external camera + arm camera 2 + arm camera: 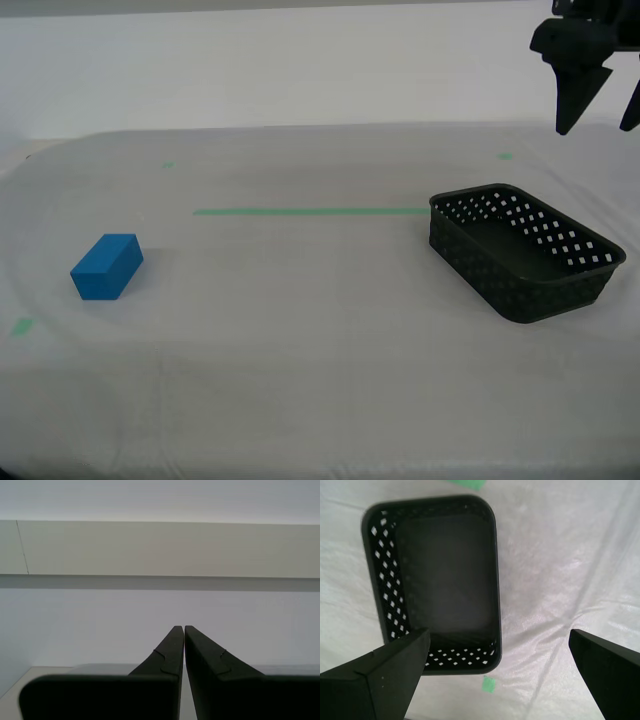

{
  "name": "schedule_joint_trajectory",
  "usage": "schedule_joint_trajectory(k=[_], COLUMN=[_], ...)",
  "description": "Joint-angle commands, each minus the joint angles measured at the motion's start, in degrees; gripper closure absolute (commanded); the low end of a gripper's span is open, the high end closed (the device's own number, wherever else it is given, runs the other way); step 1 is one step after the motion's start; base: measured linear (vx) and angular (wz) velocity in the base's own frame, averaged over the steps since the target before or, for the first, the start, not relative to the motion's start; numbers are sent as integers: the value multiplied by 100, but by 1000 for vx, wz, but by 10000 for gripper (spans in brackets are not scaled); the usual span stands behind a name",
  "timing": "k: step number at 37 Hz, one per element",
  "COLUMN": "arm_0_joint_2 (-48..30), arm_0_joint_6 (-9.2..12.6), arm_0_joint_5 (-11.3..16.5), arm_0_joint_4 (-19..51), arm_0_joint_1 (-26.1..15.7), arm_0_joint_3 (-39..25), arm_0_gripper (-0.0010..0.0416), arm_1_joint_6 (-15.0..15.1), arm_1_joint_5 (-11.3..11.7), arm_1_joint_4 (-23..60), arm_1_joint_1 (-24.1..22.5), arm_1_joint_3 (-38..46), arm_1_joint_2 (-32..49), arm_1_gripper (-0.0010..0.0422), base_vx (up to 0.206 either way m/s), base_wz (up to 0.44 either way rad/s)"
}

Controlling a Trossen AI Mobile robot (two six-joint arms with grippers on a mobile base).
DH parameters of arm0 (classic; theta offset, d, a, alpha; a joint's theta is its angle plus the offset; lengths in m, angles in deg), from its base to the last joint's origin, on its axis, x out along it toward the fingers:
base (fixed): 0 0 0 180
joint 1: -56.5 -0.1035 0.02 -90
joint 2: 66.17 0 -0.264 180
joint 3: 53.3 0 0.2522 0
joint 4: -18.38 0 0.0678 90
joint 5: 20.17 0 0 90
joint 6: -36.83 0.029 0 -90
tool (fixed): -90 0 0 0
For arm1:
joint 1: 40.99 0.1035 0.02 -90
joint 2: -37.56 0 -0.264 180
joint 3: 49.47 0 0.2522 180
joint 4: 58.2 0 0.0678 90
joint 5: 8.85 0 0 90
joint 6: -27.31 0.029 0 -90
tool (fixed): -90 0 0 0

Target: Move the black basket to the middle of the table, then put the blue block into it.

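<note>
Your black basket [525, 252] sits on the table [300, 380] at about three o'clock in the exterior view, well over toward the exterior view's right, turned at a slant so one corner points to the near edge. It stands flat on the white cloth, and nothing shows inside it. The right end of the green tape line [310, 211] runs up to the basket's far corner. A small green mark [505, 156] lies beyond it at about two o'clock.

You will find the blue block [107, 266] at about nine o'clock in the same view, resting on the cloth well apart from the basket, with another green mark [22, 326] near it toward the table's front edge.

My first gripper [497, 645] hangs high above the basket, clear of it, looking straight down into it; its jaws are spread wide and hold nothing. In that wrist view you see the basket [437, 582] whole, with a green mark [489, 684] on the cloth just outside its rim. In the exterior view this gripper [598, 105] shows at about two o'clock, up in the corner.

My second gripper [184, 629] has its jaws pressed together with nothing between them, pointed at a bare pale wall [160, 550].
</note>
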Motion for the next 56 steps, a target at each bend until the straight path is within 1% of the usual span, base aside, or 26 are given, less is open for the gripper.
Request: schedule_joint_trajectory(k=[1, 3, 14, 23, 28, 34, 41, 44, 56], arm_0_joint_2=[-7, -7, -7, -7, -7, -7, -7, -9, -791], arm_0_joint_6=[-46, -61, -81, -85, -85, -83, -83, -83, -96], arm_0_joint_5=[-177, -221, -267, -299, -422, -455, -643, -651, -654], arm_0_joint_4=[-160, -249, -682, -1200, -1486, -1812, -2000, -2057, -2155], arm_0_joint_1=[-61, -63, -83, -109, -127, -142, -188, -201, -251], arm_0_joint_3=[177, 273, 750, 1143, 1342, 1550, 1602, 1602, 1521], arm_0_gripper=[16, 17, 16, 17, 16, 17, 17, 16, 16], arm_1_joint_6=[11, 11, 11, 11, 11, 11, 11, 9, 11], arm_1_joint_5=[-7, -7, -9, -9, -7, -9, -7, -7, -9], arm_1_joint_4=[-31, -31, -31, -33, -31, -31, -31, -31, -31], arm_1_joint_1=[-2, 0, -2, -2, -2, 0, -2, -2, -2], arm_1_joint_3=[2, 2, 2, 2, 2, 2, 2, 2, 2], arm_1_joint_2=[-2, -2, -2, -2, -2, -2, -2, -2, -2], arm_1_gripper=[412, 412, 412, 412, 412, 412, 412, 412, 412], base_vx=[0, 0, 0, 0, 0, 0, 0, 0, 0], base_wz=[0, 0, 0, 0, 0, 0, 0, 0, 0])
